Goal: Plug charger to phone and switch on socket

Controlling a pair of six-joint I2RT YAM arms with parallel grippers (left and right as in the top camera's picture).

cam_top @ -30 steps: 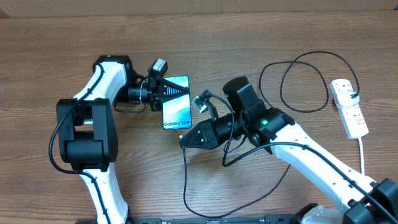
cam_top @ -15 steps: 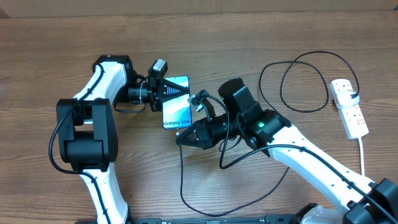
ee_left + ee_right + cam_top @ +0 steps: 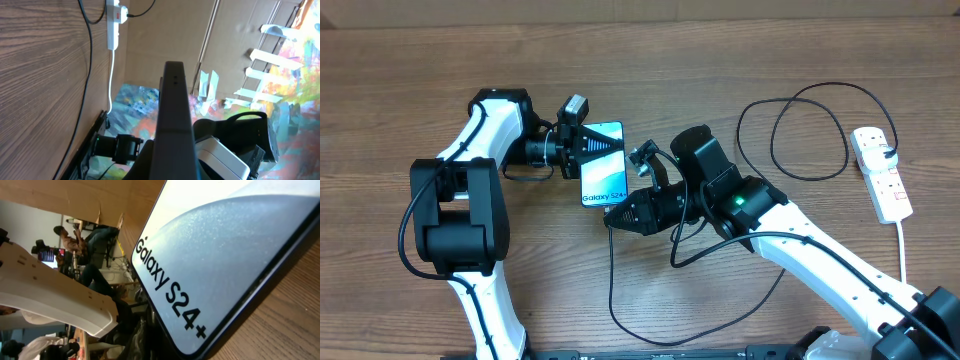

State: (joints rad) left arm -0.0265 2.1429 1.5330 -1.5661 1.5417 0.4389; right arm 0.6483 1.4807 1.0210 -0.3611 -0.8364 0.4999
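Gripping phone (image 3: 603, 178) at its upper end with left claw (image 3: 592, 145), screen up above table (image 3: 740, 60). Pinching charger (image 3: 611, 280) in right claw (image 3: 613, 219), right at phone's lower edge; connector tip hidden. Could miss port if tilted, or shove phone askew. Not yet switching socket (image 3: 882, 175), far right.

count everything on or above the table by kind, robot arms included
phone: 1
charger cable: 1
power strip: 1
robot arms: 2 (left arm, right arm)
total: 5
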